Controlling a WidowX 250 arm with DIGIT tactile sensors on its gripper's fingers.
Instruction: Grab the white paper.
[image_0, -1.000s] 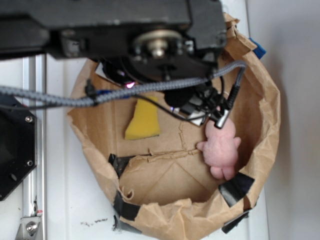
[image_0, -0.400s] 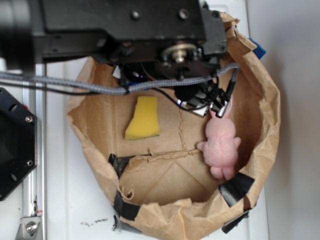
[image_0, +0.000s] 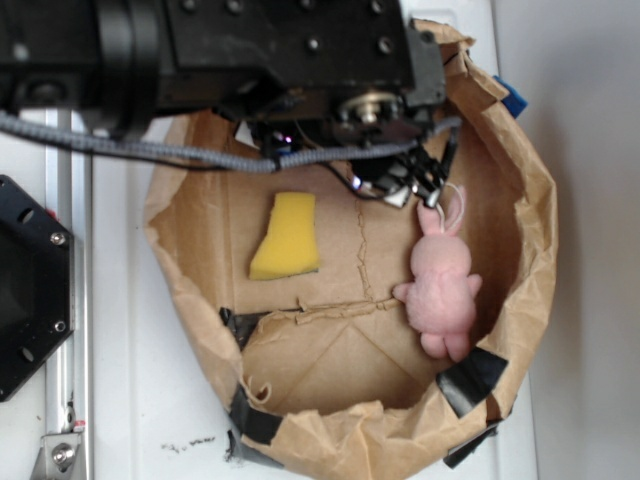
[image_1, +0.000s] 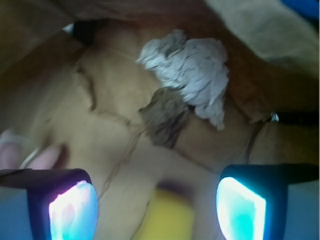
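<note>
Wrist view shows my pincer (image_1: 157, 202) spread wide and empty, the white paper (image_1: 192, 70) ahead beside the brown lump (image_1: 165, 117), now that my arm has come down beside the pink rabbit (image_0: 440, 290).

Black boxy arm (image_0: 230, 50) studded with screws, a grey braided cable (image_0: 150, 150) trailing (fingertip pads (image_1: 72, 210) glowing cyan).

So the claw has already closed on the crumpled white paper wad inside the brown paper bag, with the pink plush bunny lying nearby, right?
Not quite. In the wrist view the gripper is open and empty; the crumpled white paper wad lies ahead of it, untouched, beside a small dark brown lump. It is inside the brown paper bag, and the pink plush bunny lies nearby.
</note>
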